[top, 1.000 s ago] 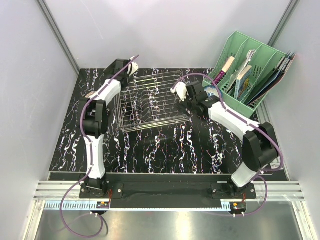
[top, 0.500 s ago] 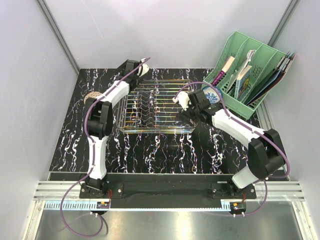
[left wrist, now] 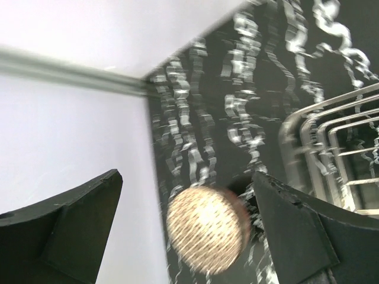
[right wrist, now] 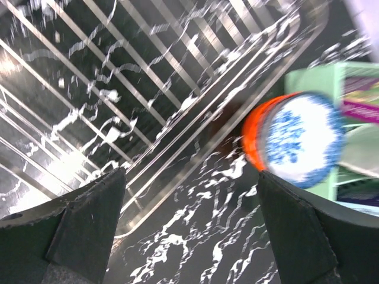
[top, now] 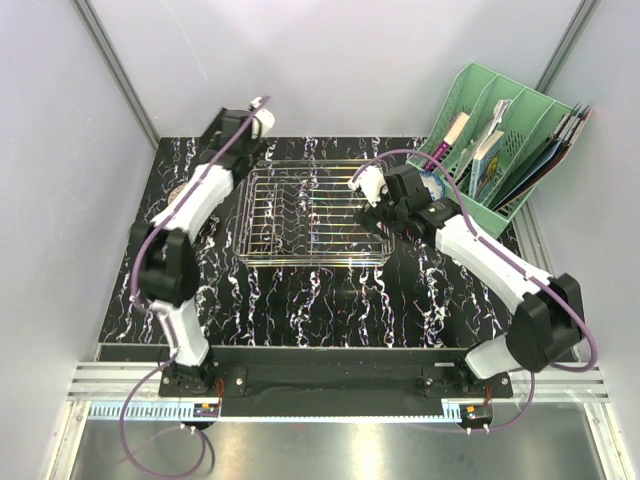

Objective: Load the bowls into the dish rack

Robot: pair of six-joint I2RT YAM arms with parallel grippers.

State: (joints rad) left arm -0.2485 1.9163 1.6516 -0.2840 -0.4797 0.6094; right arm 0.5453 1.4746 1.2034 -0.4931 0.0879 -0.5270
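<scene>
The silver wire dish rack [top: 310,215] lies flat and empty mid-table. It also shows in the left wrist view [left wrist: 331,142] and the right wrist view [right wrist: 118,89]. My left gripper [top: 218,132] is open and empty at the far left corner, above the table. A beige patterned bowl [left wrist: 207,228] lies below its jaws [left wrist: 188,177], by the left wall; it shows partly in the top view [top: 180,190]. My right gripper [top: 390,218] is open and empty just right of the rack [right wrist: 190,173]. A blue-and-white bowl [right wrist: 302,139] sits in the orange-red bowl [right wrist: 253,139] beside it. The other bowls are hidden.
A green slotted file organiser [top: 500,140] with books and folders stands at the back right, close behind the stacked bowls. Grey walls close the table on the left, back and right. The black marbled table [top: 330,300] stretches in front of the rack.
The rack, tilted up a second ago, now lies flat. My left gripper has risen. My right gripper has risen a little.
</scene>
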